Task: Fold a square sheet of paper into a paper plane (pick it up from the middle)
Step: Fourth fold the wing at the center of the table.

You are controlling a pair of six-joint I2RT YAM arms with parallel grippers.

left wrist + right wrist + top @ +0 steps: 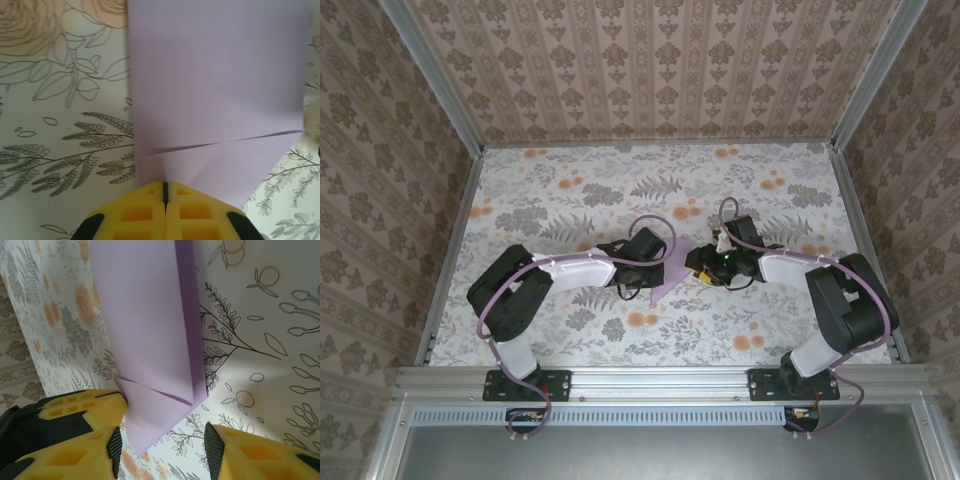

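Yellow fingers (135, 215) of the left end effector (165, 192) are seen clenched on one edge of the sheet of paper (215, 75). The sheet is partly folded, with a slanting flap edge across it, and is held over the middle of the counter (570, 190) between the two arms. The right end effector (164, 442) is released, its jaws standing apart on either side of the sheet's narrow end. Because the sheet is pinched at one edge only, it could be torn or slipped free by a sharp pull. A crooked crease could be set if the right jaws are closed off-line.
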